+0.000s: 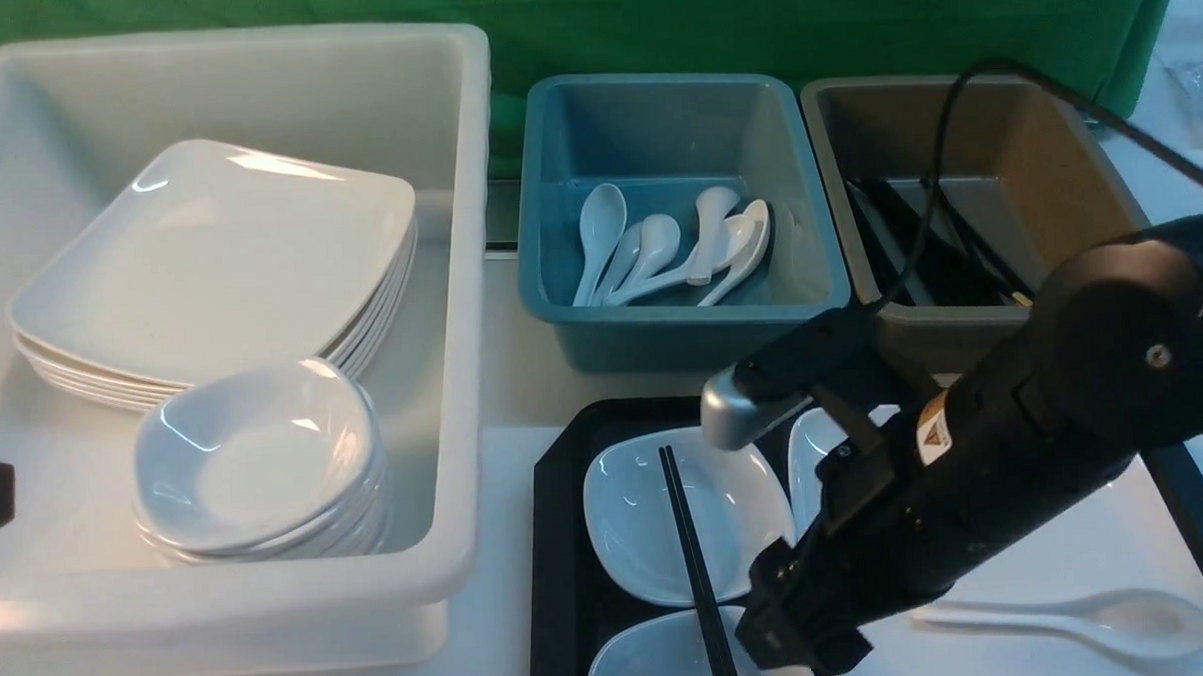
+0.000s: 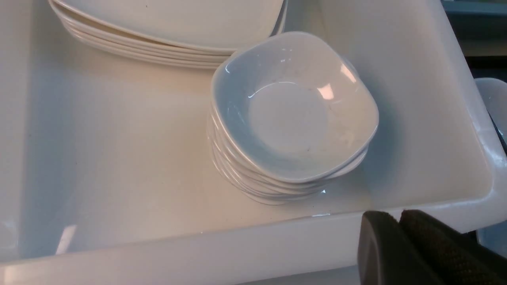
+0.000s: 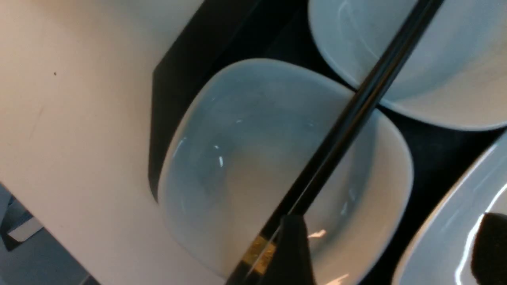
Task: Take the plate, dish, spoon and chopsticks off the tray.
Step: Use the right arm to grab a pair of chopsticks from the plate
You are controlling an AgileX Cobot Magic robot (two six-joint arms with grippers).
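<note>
Looming nearest the lens, the robot's black right arm (image 1: 1015, 434) slants down from the right edge toward the bottom middle. At far left, the left gripper (image 2: 398, 221) hangs by the near wall of a big white plastic tub (image 1: 460, 283), its two dark fingers pressed together on nothing. Inside the tub lie a stack of large white rounded-square plates (image 1: 218, 251) and, nearer, a stack of small white rounded-square dishes (image 1: 256, 460). Rightward stands a teal plastic tub (image 1: 681, 320) holding several white soup spoons (image 1: 658, 246), then a brown plastic tub (image 1: 1056, 162) holding black sticks (image 1: 919, 252). In front of these two sits the large black rectangular plastic tray (image 1: 559, 540). On its left side, two small white tray dishes (image 1: 633, 517) sit one behind the other, and the pair of thin black chopsticks (image 1: 691, 555) lies across both. Beside them, the large glossy white plate (image 1: 1089, 551) fills the tray's right part, with the short white soup spoon (image 1: 1102, 621) lying on it. The right gripper (image 3: 390, 253) hovers over the near dish and the plate's edge with its jaws wide apart, gripping nothing. One finger (image 3: 293, 253) is at the chopsticks' gold-banded end; contact cannot be told.
</note>
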